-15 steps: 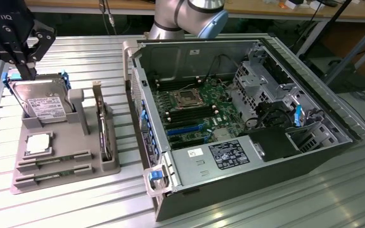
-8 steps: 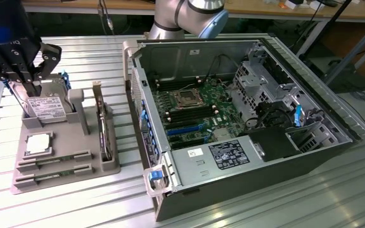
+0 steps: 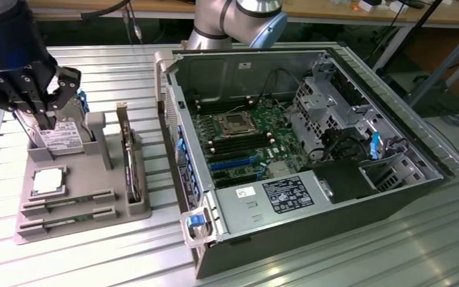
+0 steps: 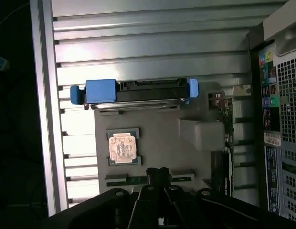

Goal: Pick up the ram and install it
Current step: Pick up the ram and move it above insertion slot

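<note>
Overhead, hovered with tool (image 3: 45, 116) seemingly pressed together and empty above the ram (image 3: 58, 207), found on edge in a slot of the gray tray (image 3: 94, 176) on the bench (image 3: 333, 263); judged it light, stiff, fragile, best pinched by long edges.

The gripper (image 4: 157, 172) hangs over the ram (image 4: 131, 180) in the gray tray (image 4: 157, 143) (processor chip (image 4: 122, 147) just beside).

I read the ram (image 4: 138, 180) as green against the grey tray (image 3: 94, 174). The hard drive (image 4: 148, 93) is silver-grey with blue end brackets. The tabletop (image 3: 333, 257) is silver, ribbed in parallel lines. The pincer (image 3: 45, 113) is black; the motherboard (image 3: 253, 134) is green with blue slots.
</note>
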Robot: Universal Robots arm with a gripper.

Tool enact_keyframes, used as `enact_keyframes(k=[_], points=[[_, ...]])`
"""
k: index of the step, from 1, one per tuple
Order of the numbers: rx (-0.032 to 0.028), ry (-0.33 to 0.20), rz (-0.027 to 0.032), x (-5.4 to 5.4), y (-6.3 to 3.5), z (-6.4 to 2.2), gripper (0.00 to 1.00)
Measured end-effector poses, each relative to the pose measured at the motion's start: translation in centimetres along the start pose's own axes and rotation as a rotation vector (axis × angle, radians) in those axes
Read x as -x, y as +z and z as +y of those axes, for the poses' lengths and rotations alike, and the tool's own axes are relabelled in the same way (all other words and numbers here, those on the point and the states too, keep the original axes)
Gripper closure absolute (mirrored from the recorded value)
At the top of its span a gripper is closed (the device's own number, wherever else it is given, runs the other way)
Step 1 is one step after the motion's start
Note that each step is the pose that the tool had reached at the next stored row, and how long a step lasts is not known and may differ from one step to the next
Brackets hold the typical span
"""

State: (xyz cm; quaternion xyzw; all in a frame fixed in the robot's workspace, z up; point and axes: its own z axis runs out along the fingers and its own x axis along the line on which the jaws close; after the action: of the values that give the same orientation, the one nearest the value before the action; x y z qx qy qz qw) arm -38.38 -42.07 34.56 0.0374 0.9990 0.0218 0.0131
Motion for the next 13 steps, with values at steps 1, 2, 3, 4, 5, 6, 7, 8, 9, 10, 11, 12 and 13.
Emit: enact_keyframes(k=[1,2,3,4,5,6,7,8,9,10,11,12,13], points=[[-0.0001,0.000,0.0001,0.0,0.43,-0.80,0.90],[0.0000,0.000,0.0000,0.1,0.93,-2.19,0.90],[-0.0001,0.000,0.0001,0.2,1.37,-3.45,0.90],[0.0000,0.000,0.0000,0.2,1.58,-4.03,0.90],[-0.0001,0.000,0.0001,0.3,1.76,-4.55,0.90],[-0.0001,0.000,0.0000,0.3,2.00,-5.23,0.90],[0.0000,0.000,0.0000,0.3,2.15,-5.66,0.90],[-0.0001,0.000,0.0001,0.4,2.33,-6.17,0.90],[0.0000,0.000,0.0000,0.4,2.52,-6.67,0.90],[-0.0001,0.000,0.0002,0.5,2.89,-7.70,0.90],[0.0000,0.000,0.0000,0.5,3.22,-8.19,0.90],[0.0000,0.000,0.0000,0.5,3.62,-8.31,0.90],[-0.0001,0.000,0.0000,0.5,3.81,-8.36,0.90]])
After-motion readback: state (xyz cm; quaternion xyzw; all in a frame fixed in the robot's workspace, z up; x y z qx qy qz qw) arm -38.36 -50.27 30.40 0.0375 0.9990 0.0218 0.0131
